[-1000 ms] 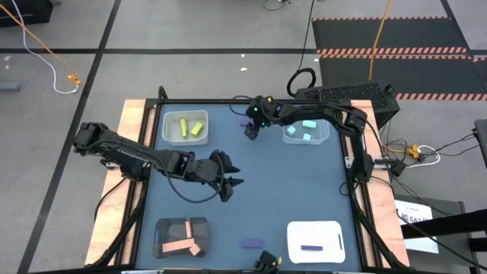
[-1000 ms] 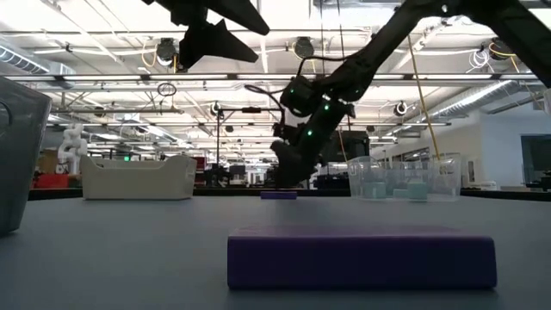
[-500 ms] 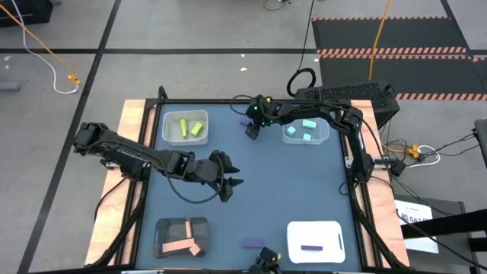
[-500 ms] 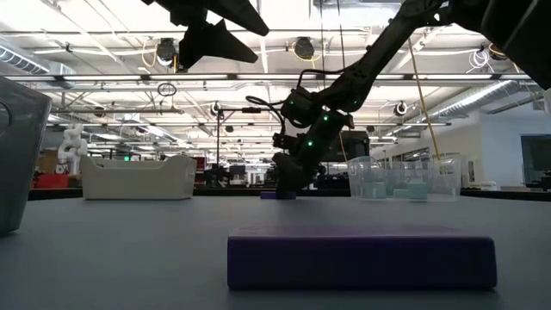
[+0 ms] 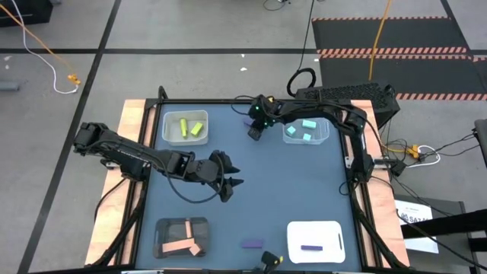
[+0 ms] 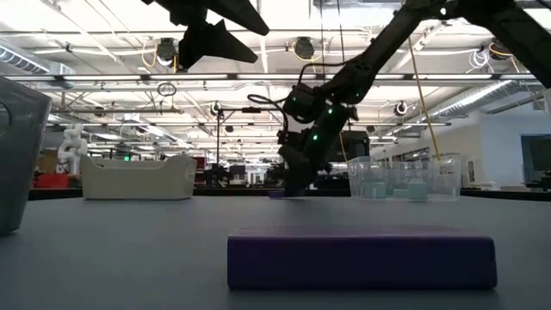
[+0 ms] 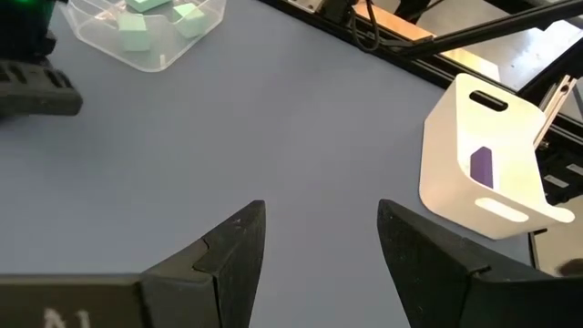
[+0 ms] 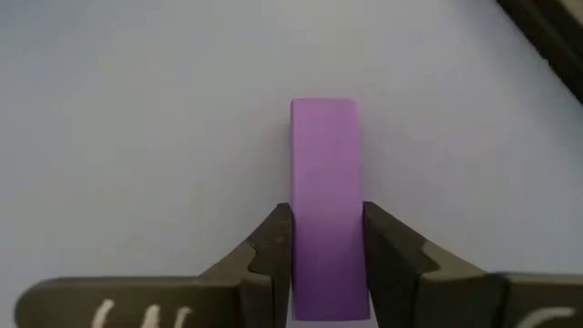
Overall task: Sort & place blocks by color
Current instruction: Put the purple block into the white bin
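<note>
Dark blue tabletop seen from above. Left of centre, the left gripper hovers with fingers spread, empty. At upper centre, the right gripper clamps a purple bar, just left of the clear tray holding mint-teal blocks.

High view: overhead, facing straight down on the whole table and both arms. Low view: at tabletop height, facing level across the table into the room, with a purple bar close before the lens. Left wrist view: looking obliquely down from above mid-table toward the white tray and clear tray, both also seen overhead. Right wrist view: very near the surface, filled by a purple block.
</note>
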